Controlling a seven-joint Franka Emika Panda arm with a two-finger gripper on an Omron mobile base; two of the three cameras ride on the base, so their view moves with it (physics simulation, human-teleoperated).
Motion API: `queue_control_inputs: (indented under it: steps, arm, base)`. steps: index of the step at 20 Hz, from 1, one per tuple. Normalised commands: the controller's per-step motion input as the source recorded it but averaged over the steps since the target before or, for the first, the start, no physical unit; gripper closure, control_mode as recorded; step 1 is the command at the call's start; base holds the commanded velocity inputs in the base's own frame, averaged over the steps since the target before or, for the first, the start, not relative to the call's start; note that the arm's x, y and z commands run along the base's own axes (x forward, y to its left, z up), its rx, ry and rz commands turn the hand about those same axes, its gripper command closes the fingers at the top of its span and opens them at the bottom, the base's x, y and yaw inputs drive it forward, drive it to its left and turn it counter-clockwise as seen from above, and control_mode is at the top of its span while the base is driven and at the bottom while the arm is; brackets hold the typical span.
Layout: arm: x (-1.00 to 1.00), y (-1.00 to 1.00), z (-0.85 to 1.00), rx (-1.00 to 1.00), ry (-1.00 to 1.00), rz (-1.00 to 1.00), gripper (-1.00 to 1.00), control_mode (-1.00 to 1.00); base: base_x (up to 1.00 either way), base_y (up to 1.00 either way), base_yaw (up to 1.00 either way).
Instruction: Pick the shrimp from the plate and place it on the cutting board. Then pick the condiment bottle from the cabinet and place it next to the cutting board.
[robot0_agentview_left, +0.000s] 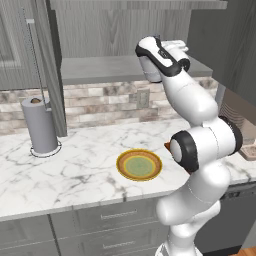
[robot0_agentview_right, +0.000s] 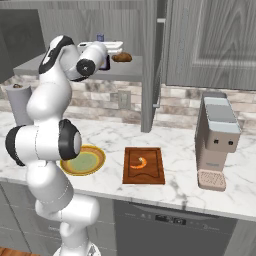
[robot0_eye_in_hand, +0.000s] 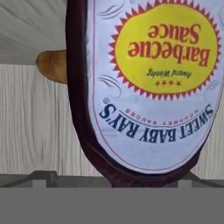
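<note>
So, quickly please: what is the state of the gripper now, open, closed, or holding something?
Gripper: up at the cabinet shelf, right against the condiment bottle; whether it is open or closed on it cannot be told.

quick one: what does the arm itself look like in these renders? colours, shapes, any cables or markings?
The arm is glossy white, built of rounded, bulbous links. Black bands ring the joints, with flat light-grey round caps on the joint ends, as at the elbow. The hand end is white and boxier. I see no cables, logos or lettering. The pincer fingers can't be made out, so I can't describe them.
</note>
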Motion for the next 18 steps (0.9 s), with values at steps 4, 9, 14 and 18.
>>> queue_control_inputs:
  steps: [4, 9, 14, 18]
  arm:
    - [-0.07, 0.01, 0.1, 0.0, 0.0, 0.0, -1.0, -1.0]
    - [-0.4, 0.06, 0.28, -0.02, -0.02, 0.0, -1.0, -1.0]
    - [-0.28, 0.11, 0.14, -0.02, 0.0, 0.0, -1.0, -1.0]
    - [-0.01, 0.11, -0.01, 0.0, 0.08, 0.0, -1.0, -1.0]
  base:
    - [0.0, 0.0, 0.0]
    - [0.0, 0.0, 0.0]
    - [0.0, 0.0, 0.0]
    - [0.0, 0.0, 0.0]
